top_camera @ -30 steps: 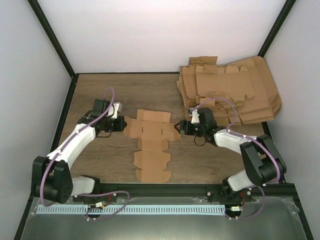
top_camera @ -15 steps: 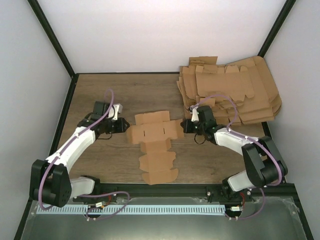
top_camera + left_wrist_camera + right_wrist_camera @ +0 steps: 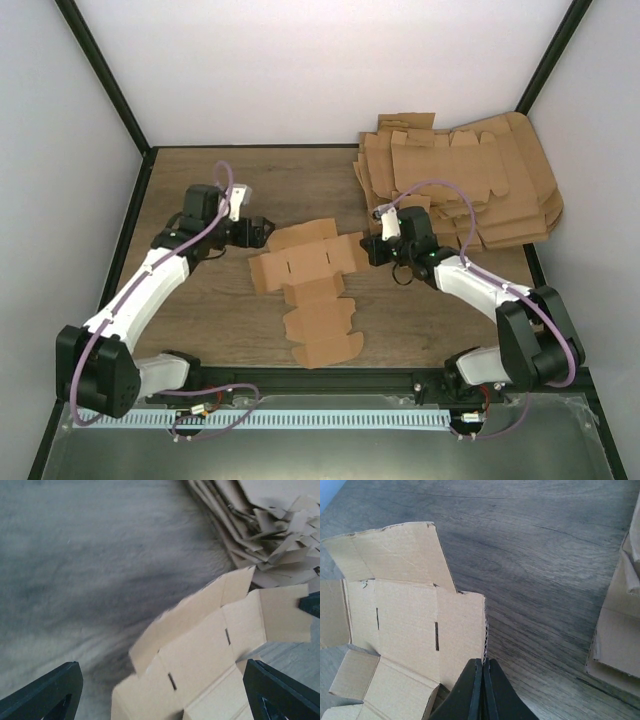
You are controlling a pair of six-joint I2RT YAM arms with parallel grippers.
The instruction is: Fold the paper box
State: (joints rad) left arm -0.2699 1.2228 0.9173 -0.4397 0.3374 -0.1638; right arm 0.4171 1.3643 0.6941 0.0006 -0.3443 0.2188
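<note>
The paper box (image 3: 305,275) is a flat brown die-cut sheet lying on the wooden table, its right end lifted a little. My right gripper (image 3: 368,250) is shut on the edge of the sheet's right flap. In the right wrist view the black fingertips of the right gripper (image 3: 483,661) pinch that corrugated edge, and the paper box (image 3: 405,615) spreads out to the left. My left gripper (image 3: 262,232) hovers by the sheet's far left corner, open and holding nothing. In the left wrist view the paper box (image 3: 210,645) lies between and beyond the wide-apart fingers (image 3: 45,695).
A pile of flat brown cardboard sheets (image 3: 460,185) sits at the back right of the table, close behind the right arm. The same pile (image 3: 620,645) shows at the right edge of the right wrist view. Black frame posts and white walls bound the table.
My left gripper has opened, let go of the sheet's left flap and pulled back. The right gripper has shut on the right flap. The sheet has slid right and turned slightly.
</note>
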